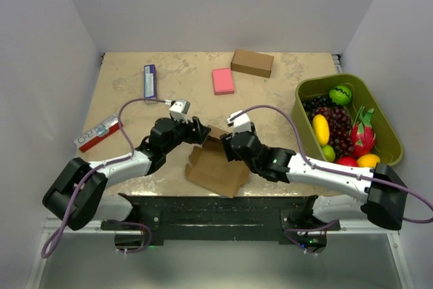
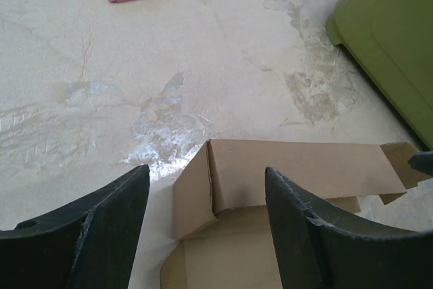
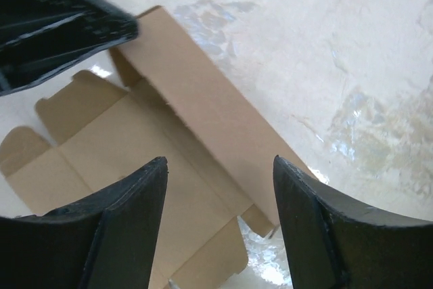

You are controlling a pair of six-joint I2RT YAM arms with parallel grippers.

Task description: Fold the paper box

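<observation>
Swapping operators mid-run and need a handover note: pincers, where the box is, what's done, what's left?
Left pincer: open, holding nothing, with a finger on either side of the end of the raised panel.
Right pincer: open, holding nothing, above the flat part of the box.
Paper box: on the table near the front edge, between the two arms.
Done: one long panel stands up along its crease.
Left: the other panels and flaps lie flat. Fold them up and tuck them closed.
</observation>
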